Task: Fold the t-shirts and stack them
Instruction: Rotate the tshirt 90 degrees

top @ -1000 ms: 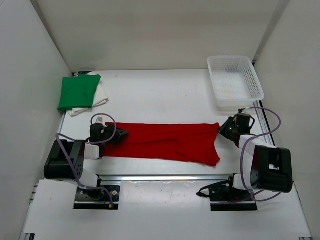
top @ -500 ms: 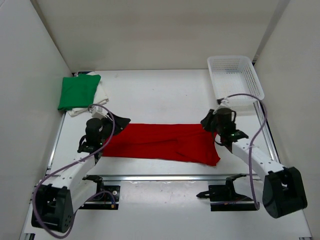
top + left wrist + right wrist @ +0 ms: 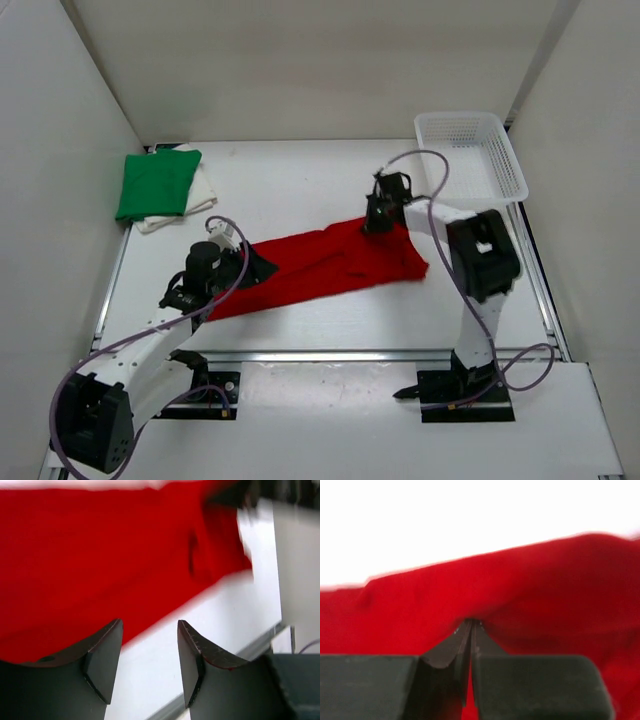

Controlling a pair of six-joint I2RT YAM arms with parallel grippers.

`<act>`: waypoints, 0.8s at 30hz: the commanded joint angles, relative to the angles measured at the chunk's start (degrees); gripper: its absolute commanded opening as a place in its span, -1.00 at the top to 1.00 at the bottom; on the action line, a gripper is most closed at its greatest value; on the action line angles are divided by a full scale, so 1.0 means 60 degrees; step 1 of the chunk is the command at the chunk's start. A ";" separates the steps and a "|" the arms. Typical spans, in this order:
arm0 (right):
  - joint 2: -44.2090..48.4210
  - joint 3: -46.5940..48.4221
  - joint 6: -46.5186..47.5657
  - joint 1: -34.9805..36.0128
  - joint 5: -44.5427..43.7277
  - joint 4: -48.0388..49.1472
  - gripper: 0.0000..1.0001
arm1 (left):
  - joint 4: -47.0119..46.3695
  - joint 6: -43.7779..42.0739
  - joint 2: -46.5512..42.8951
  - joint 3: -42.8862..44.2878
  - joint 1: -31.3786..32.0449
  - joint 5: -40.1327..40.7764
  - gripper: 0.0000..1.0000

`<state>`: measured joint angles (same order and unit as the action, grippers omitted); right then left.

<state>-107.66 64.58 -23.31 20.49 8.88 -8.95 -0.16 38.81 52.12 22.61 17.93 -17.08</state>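
- Bench point(image 3: 300, 185) carries everything; folded green t-shirt point(image 3: 155, 183) lies on white t-shirt point(image 3: 206, 188) at its far left corner, a stack begun.
- Red t-shirt point(image 3: 320, 262) sprawls mid-bench, skewed, its right end flat.
- Right jaws, pressed together, pinch that end, dragging it toward the back.
- Left jaws, spread, hover at its left end, holding nothing.

A robot test cell; plain white walls point(image 3: 300, 70) enclose a white table point(image 3: 300, 185).

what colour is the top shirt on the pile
The top shirt is bright green; see the top external view.
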 commanded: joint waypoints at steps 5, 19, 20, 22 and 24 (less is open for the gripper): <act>-0.8065 1.6259 0.0971 0.0305 0.1810 -0.4994 0.85 | 0.0832 -0.0359 -0.0409 -0.0121 -0.0087 -0.0170 -0.16; 0.1824 0.0281 -0.0022 0.2719 0.0966 0.2172 -0.01 | 0.0494 0.0227 -0.1360 -0.1307 -0.0731 -0.0053 -0.20; 0.2134 -0.0805 -0.0476 0.3027 0.0936 0.2499 -0.01 | 0.0583 0.0125 -0.1464 -0.1279 -0.0849 -0.0054 -0.20; 0.2313 -0.1981 -0.1121 0.3496 0.0848 0.3654 -0.01 | 0.0846 -0.0065 -0.1611 -0.1191 -0.1201 -0.0243 -0.23; 0.2095 -0.2514 -0.1548 0.3849 0.0760 0.4184 -0.08 | 0.1082 -0.0226 -0.1640 -0.0972 -0.1217 -0.0288 -0.27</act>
<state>-90.89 55.24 -26.15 42.92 16.69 7.75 4.12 39.33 43.18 14.76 11.42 -17.37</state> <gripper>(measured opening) 0.530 0.628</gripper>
